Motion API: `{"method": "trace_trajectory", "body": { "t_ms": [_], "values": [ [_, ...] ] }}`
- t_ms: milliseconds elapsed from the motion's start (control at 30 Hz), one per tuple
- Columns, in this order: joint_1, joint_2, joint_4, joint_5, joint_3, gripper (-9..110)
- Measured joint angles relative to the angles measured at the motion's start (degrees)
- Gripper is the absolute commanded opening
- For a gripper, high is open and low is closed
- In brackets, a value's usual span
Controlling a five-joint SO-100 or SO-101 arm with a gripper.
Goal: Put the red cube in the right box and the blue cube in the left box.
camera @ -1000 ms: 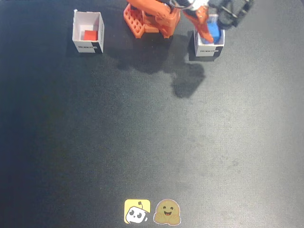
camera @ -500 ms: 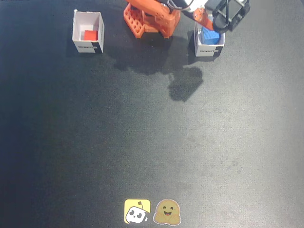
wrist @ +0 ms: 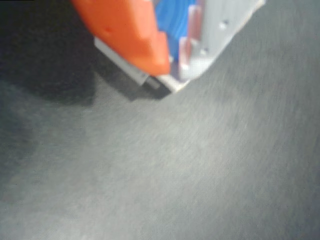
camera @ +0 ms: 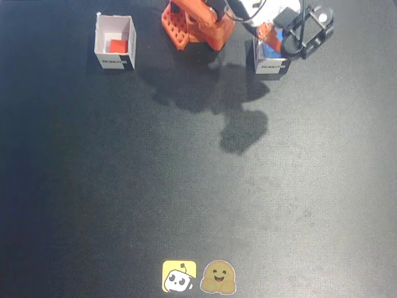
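Stickers (camera: 198,277) nr cam — boxes far

We see an orange arm (camera: 198,25) with a perforated orange base, white cables at its top and a black camera bracket on the right. Close up, our gripper (wrist: 172,65) shows one orange finger and one translucent pale finger with small screw holes.

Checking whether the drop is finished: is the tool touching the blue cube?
Touching. In the wrist view the blue cube sits squeezed between the tool's orange and pale fingers, over the white box; no gap shows on either side.
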State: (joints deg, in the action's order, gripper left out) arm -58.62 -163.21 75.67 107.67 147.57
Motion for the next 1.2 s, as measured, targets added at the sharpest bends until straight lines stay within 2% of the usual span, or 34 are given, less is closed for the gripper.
{"method": "trace_trajectory", "body": {
  "t_ms": [533,700,1000,1200],
  "values": [
    [22.76,9.58,-5.71,-1.67,-2.2,0],
    [33.4,9.93,-5.8,-2.81,-2.55,0],
    [54.23,9.93,-3.87,-10.72,-2.81,1],
    [58.45,9.93,-3.34,-12.39,-2.81,0]
  ]
}}
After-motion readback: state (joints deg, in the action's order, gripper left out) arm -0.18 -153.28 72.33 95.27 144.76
